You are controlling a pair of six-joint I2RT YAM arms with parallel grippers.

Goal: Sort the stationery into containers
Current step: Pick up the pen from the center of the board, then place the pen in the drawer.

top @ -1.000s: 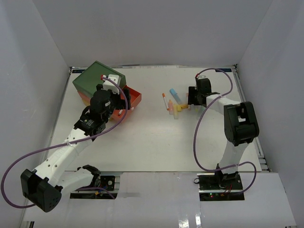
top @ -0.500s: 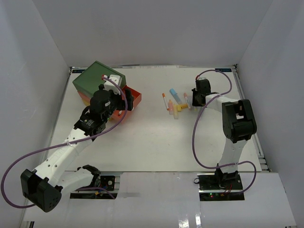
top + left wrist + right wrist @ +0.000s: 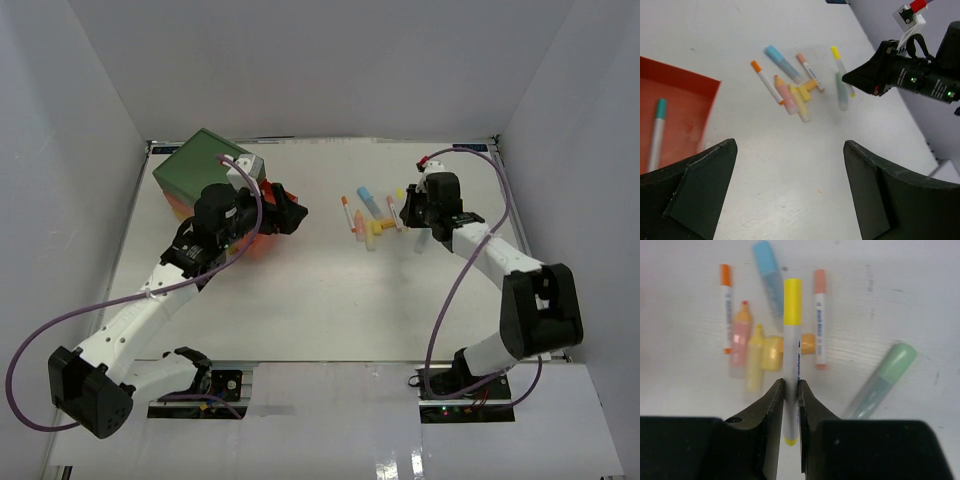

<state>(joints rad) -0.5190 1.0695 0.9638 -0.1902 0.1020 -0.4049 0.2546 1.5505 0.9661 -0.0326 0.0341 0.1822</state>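
I count eight loose pieces of stationery in the right wrist view. One, a yellow-capped pen (image 3: 792,340), is pinched at centre frame between the fingers of my right hand (image 3: 791,385). Seven lie on the counter (image 3: 900,285):

- an orange-capped pen (image 3: 726,305) and a blue marker (image 3: 767,275), upper left
- a pink-capped pen (image 3: 819,315), right of centre
- a pink highlighter (image 3: 739,345), a yellow highlighter (image 3: 754,367) and an orange stub (image 3: 807,342), bunched left of centre
- a mint marker (image 3: 885,380), apart at right

A ninth, a teal-capped pen (image 3: 657,135), lies in the open orange drawer (image 3: 690,85) at the left edge of the left wrist view. My left hand (image 3: 789,145) hangs with jaws spread wide and holding nothing, by the chest (image 3: 205,165) at the overhead view's upper left.
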